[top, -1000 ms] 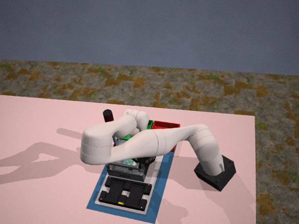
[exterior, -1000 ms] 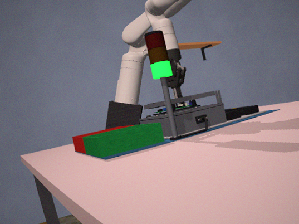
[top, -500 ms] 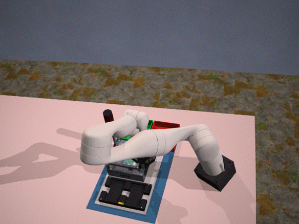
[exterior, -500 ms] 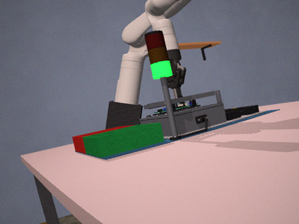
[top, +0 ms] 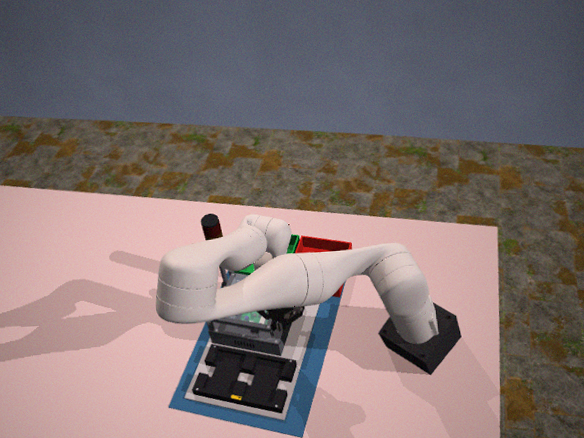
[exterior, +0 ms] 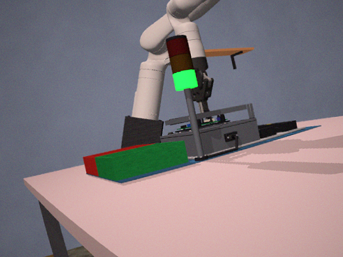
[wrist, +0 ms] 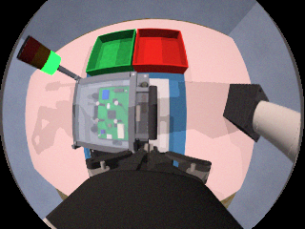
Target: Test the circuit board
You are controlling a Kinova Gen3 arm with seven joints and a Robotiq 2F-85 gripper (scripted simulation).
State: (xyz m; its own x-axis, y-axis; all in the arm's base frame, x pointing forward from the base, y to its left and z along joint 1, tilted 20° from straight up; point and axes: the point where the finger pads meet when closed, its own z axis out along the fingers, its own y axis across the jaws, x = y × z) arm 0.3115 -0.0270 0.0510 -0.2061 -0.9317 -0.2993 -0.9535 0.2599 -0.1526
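The signal light [exterior: 184, 79] [wrist: 49, 61] on its grey pole glows green; from the top view only its dark top [top: 210, 225] shows. The green circuit board [wrist: 110, 114] [exterior: 209, 122] lies flat in the grey tester [exterior: 206, 135] [top: 246, 338], component side up. The lid [exterior: 209, 114] [wrist: 76, 111] lies level over it, a see-through frame. My gripper [exterior: 204, 104] is shut and empty, pointing down, with its fingertips just above the lid. In the wrist view my fingers are hard to make out. The green bin [exterior: 139, 160] [wrist: 114, 53] [top: 293, 243] and the red bin [exterior: 89, 164] [wrist: 160, 50] [top: 322, 244] stand side by side beyond the tester.
The black tray [top: 246, 378] [exterior: 277, 128] lies on the blue mat [top: 312, 360] at the tester's other end. My black base [top: 420, 339] [exterior: 140, 131] stands beside the mat. My arm hangs over the tester and hides much of it in the top view.
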